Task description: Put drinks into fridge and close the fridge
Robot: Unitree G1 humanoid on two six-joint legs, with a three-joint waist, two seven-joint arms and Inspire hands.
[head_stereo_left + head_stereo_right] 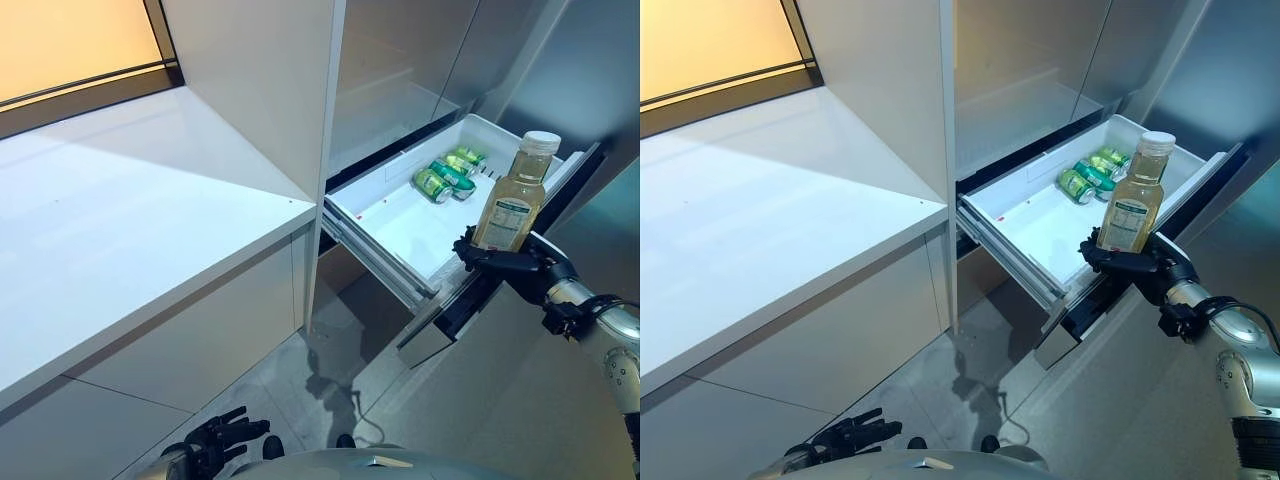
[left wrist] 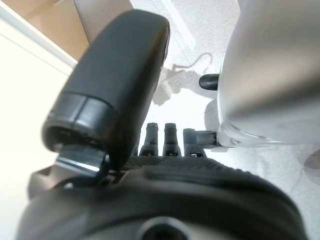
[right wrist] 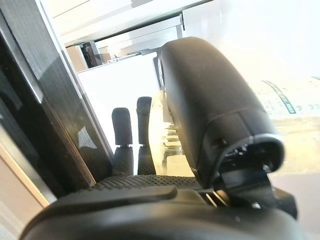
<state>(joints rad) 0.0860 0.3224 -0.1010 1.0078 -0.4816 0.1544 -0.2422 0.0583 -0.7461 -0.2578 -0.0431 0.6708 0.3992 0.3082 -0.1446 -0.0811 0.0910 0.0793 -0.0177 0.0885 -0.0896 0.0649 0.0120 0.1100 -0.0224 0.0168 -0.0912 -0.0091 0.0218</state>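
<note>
My right hand (image 1: 505,263) is shut on a bottle of pale yellow drink (image 1: 515,195) with a white cap, held upright at the near right edge of the open white fridge drawer (image 1: 400,230). Its label shows in the right wrist view (image 3: 295,100) past the thumb (image 3: 210,100). Green cans (image 1: 447,175) lie at the drawer's far end. My left hand (image 1: 215,440) hangs low by the floor with relaxed fingers and holds nothing.
A white counter (image 1: 120,220) runs along the left. Tall white cabinet panels (image 1: 270,80) stand beside the fridge. The drawer's dark front (image 1: 450,310) juts out over the grey floor (image 1: 300,380).
</note>
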